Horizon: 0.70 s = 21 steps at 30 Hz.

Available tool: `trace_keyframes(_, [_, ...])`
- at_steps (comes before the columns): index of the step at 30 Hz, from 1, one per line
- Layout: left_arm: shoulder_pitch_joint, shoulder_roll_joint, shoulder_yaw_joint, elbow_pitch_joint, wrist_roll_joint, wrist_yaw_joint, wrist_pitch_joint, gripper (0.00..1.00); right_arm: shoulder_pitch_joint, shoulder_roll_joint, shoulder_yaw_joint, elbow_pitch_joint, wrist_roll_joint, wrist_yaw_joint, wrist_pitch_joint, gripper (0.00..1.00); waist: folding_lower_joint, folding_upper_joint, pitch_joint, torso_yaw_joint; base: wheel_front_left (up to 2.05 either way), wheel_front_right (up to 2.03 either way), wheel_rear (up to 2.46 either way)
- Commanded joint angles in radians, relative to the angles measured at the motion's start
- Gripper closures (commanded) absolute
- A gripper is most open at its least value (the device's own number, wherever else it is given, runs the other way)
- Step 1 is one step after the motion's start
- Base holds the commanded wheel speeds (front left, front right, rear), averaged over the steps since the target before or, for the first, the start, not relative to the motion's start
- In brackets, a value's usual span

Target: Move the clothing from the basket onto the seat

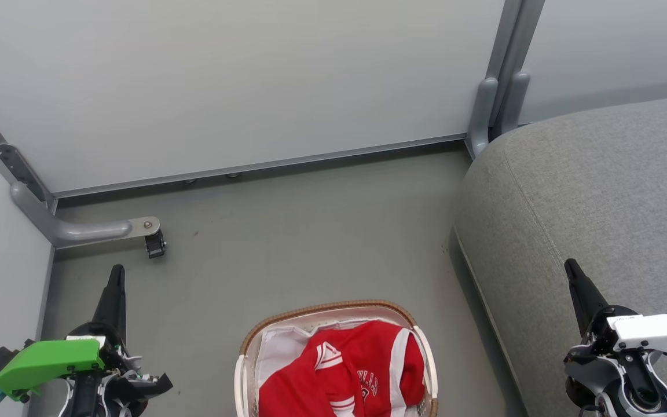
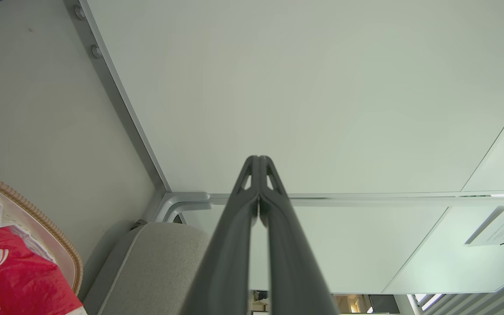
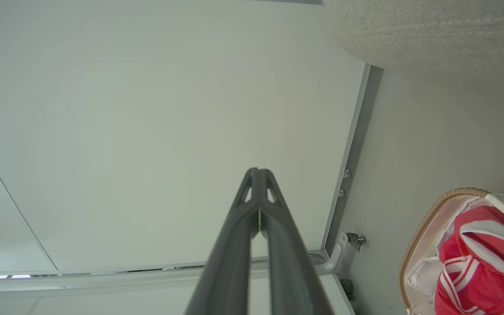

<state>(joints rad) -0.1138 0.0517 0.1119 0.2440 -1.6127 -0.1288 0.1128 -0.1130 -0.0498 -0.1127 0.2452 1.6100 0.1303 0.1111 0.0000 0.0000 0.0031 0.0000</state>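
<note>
Jaws both closed, empty. Clothing (image 1: 351, 370) in basket (image 1: 327, 307), seat (image 1: 600, 191) right; partition (image 1: 223, 87) behind.

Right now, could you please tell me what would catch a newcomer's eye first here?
The bright red clothing heaped in the cream basket at the bottom middle of the head view stands out against the grey floor. To its right bulks the big grey seat. The left gripper and right gripper flank the basket, both shut and empty.
</note>
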Motion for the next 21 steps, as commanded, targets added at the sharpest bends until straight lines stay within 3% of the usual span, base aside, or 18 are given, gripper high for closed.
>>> trace_keyframes(1, [0.011, 0.000, 0.003, -0.001, 0.007, -0.004, 0.000, 1.00, 0.012, -0.002, -0.003, -0.002, -0.004, 0.001, 0.002, 1.00, 0.0000, 0.0000, 0.000, 0.000, 0.00, 0.00, 0.00])
trace_keyframes(21, [0.011, -0.001, 0.004, -0.001, 0.007, -0.004, 0.001, 1.00, 0.012, -0.002, -0.003, -0.002, -0.004, 0.001, 0.003, 1.00, 0.0000, 0.0000, 0.000, 0.000, 0.00, 0.00, 0.00])
